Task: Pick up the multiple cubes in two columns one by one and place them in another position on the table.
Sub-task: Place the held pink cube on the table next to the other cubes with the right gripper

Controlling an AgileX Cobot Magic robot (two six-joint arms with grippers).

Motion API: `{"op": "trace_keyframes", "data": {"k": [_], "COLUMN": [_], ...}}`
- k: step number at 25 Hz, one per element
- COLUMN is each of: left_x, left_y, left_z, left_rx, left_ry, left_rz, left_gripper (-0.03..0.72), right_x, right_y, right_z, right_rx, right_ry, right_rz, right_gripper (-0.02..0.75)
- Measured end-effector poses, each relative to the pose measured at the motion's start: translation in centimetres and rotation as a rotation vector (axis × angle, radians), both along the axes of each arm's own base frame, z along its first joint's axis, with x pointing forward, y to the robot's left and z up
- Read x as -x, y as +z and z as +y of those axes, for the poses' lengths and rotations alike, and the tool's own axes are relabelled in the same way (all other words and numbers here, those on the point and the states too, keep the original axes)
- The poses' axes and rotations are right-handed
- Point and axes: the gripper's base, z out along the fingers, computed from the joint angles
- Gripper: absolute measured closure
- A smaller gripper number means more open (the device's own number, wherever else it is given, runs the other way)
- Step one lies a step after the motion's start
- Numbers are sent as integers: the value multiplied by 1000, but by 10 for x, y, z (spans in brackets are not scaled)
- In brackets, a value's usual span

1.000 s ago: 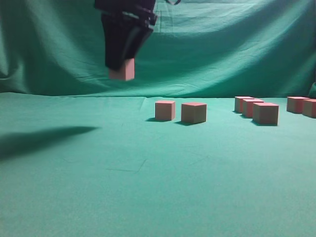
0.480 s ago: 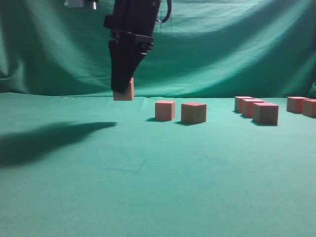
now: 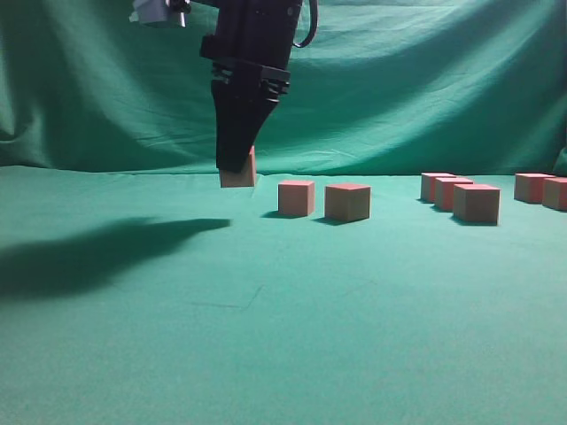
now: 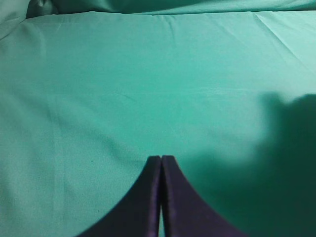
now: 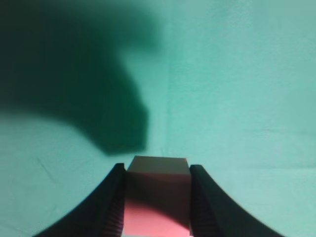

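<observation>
Your right wrist view shows the right gripper (image 5: 157, 197) clamping a sharp-edged matte cube (image 5: 157, 200); left gripper (image 4: 161, 165) clenched over smooth cloth.

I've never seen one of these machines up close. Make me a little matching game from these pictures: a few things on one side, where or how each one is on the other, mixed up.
Things
1. left gripper
2. right gripper
3. held cube
4. two nearest placed cubes

States
A. clamped between black fingers
B. resting on the table, side by side
C. shut, empty
D. shut on a cube

Pairs: 1-C, 2-D, 3-A, 4-B
</observation>
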Motion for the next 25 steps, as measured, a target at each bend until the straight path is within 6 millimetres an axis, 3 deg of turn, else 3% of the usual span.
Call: {"op": "trace_keyframes", "data": {"k": [5, 13, 25], "left_x": [0, 0, 0], "left_y": [0, 0, 0], "left_z": [0, 0, 0], "left_rx": [0, 0, 0], "left_ry": [0, 0, 0], "left_rz": [0, 0, 0], "left_gripper": [688, 688, 688], "right_x": [-5, -10, -14], "right_y": [-1, -28, -28], "right_z": [1, 4, 3], "right_rx": [-6, 35, 60], "right_ry": [11, 125, 155], "right_rz": [-55, -65, -113], "right_gripper": [458, 458, 458]}}
